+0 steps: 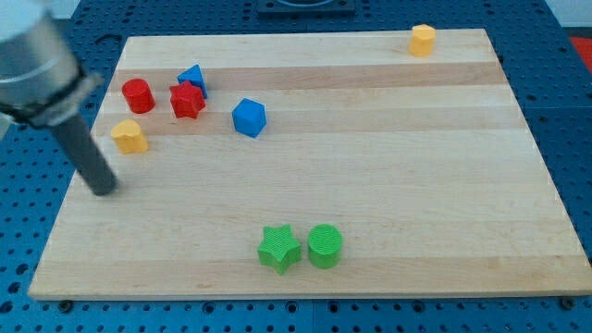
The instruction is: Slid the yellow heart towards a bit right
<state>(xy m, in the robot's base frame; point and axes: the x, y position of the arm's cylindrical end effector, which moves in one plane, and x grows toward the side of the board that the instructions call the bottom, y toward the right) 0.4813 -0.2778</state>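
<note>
Camera view: my tip (104,188) is seen near-left of the yellow plastic heart block (130,136), not touching; no fingers fitted. Rightward slide judged not yet begun.

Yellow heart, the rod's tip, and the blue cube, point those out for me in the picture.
yellow heart (130,136), camera view, on its top face.
my tip (104,189), camera view, at the rod's very end, below and left of the heart.
blue cube (248,117), camera view, on its upper face.
</note>
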